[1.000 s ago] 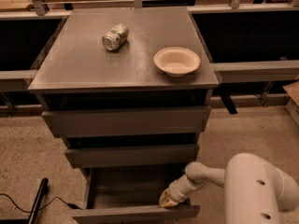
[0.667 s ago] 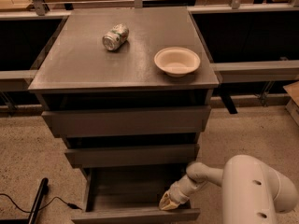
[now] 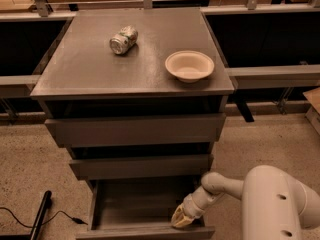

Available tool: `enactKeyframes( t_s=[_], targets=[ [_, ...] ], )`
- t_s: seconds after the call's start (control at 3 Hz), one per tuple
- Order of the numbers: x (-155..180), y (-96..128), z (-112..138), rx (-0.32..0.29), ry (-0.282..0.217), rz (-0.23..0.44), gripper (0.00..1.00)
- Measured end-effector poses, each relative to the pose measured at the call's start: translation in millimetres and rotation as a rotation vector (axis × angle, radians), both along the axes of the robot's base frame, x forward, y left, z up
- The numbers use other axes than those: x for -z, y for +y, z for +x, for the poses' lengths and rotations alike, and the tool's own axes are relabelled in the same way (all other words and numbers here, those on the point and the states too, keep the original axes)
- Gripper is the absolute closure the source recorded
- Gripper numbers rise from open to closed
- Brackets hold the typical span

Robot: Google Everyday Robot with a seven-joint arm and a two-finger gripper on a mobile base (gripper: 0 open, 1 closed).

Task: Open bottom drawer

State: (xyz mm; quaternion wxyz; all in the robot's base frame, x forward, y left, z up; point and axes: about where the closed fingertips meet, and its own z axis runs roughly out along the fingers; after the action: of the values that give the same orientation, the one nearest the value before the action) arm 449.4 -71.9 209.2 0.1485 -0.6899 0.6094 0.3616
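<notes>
My gripper (image 3: 182, 218) sits low at the right end of the bottom drawer (image 3: 131, 205). Its pale yellowish tip is right against the inner side of the drawer's front panel; whether it is spread or pressed together I cannot tell. Behind it, my smooth, rounded white arm (image 3: 270, 204) runs off to the right. The drawer stands pulled out to the gripper's left, a plain grey box with a matte floor and a flat, handle-less front. Just above are the middle drawer front (image 3: 142, 166) and then the top drawer front (image 3: 135, 130), both flat grey. Higher up, on the dull grey cabinet top (image 3: 90, 69), a shallow round cream bowl (image 3: 189, 65) stands almost straight above the gripper. A crumpled metal can (image 3: 123, 39) lies on its side up and to the left. Far left, level with the gripper, a black bar (image 3: 41, 216) rests on the speckled floor (image 3: 25, 169).
</notes>
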Motion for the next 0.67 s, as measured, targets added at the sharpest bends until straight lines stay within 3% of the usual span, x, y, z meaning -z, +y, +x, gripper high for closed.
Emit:
enactKeyframes(
  t_s=[0.33, 0.67],
  targets=[
    [-24, 0, 4, -0.003, -0.043, 0.014, 0.92],
    [-45, -7, 6, 0.033, -0.105, 0.028, 0.8]
  ],
)
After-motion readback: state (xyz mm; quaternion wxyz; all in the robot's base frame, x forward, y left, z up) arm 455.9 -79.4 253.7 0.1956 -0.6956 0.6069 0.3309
